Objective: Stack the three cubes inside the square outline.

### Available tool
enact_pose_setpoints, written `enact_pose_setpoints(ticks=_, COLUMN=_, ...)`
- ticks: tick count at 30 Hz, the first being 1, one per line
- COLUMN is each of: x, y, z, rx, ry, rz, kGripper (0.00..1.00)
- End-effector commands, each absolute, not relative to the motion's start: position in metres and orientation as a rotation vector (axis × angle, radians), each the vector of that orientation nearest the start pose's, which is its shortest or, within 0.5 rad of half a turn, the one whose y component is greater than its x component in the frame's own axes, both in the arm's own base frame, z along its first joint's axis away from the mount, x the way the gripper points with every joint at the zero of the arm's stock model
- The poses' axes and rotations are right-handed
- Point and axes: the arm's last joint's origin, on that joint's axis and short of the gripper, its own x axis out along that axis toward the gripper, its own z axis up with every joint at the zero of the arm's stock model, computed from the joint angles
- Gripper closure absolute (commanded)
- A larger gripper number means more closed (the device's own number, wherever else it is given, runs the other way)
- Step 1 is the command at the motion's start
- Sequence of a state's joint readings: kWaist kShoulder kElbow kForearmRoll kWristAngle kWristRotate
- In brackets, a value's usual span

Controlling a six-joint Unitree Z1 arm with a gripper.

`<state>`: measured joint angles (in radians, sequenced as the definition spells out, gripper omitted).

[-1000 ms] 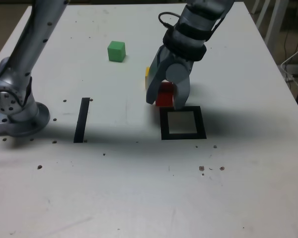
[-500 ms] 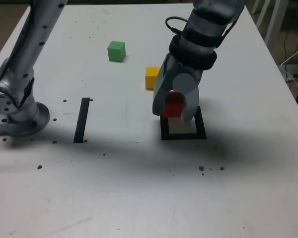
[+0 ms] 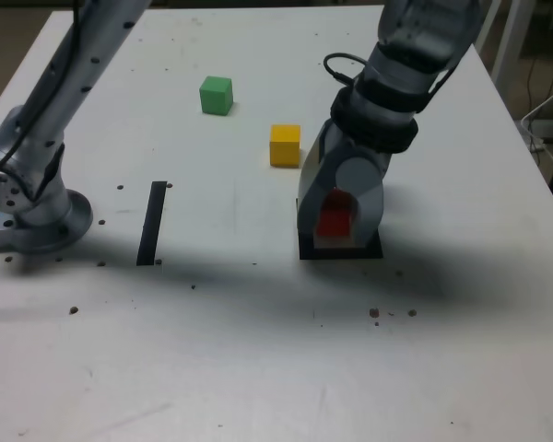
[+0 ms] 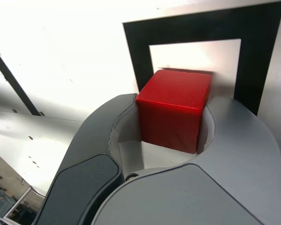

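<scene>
Shifted onto the square outline (image 3: 381, 250) since the earlier frame, the red cube (image 4: 173, 112) is gripped by the jaws (image 4: 173, 104); whether the bench (image 3: 212, 350) is touched is hard to tell.

- Red cube (image 4: 171, 110): a solid, bright red block with crisp edges, held upright between my fingers, over the white centre of the square outline; whether it touches down I can't tell.
- Yellow cube (image 3: 285, 145): I see it sitting flat on a face, near the outline, beyond its far edge in the exterior view.
- Green cube (image 3: 217, 96): flat on a face too, farther from me, well apart from the outline.
- Square outline (image 3: 381, 249): a thick black frame, flat, partly hidden behind my fingers in the exterior view.
</scene>
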<state>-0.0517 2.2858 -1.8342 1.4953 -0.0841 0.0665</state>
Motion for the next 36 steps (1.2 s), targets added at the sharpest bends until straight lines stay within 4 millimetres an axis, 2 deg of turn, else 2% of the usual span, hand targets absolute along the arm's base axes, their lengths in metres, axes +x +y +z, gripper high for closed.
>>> enact_pose_setpoints(ticks=1, x=0.409, y=-0.029, z=0.21, rx=0.011, ry=1.944, rz=-0.159, kGripper=0.7)
enact_pose_setpoints(ticks=5, x=0.411, y=-0.03, z=0.206, rx=0.011, ry=1.947, rz=-0.161, kGripper=0.67)
enact_pose_setpoints(ticks=11, x=0.411, y=-0.03, z=0.206, rx=0.021, ry=1.941, rz=-0.159, kGripper=0.22)
enact_pose_setpoints(ticks=13, x=0.411, y=-0.03, z=0.207, rx=0.023, ry=1.938, rz=-0.159, kGripper=0.15)
enact_pose_setpoints(ticks=20, x=0.408, y=-0.03, z=0.21, rx=0.028, ry=1.935, rz=-0.156, kGripper=0.11)
enact_pose_setpoints(ticks=24, x=0.406, y=-0.029, z=0.215, rx=0.04, ry=1.925, rz=-0.142, kGripper=0.05)
enact_pose_setpoints(ticks=29, x=0.397, y=-0.02, z=0.237, rx=0.071, ry=1.889, rz=-0.094, kGripper=0.01)
enact_pose_setpoints(ticks=36, x=0.375, y=0.012, z=0.271, rx=0.095, ry=1.878, rz=-0.023, kGripper=0.01)
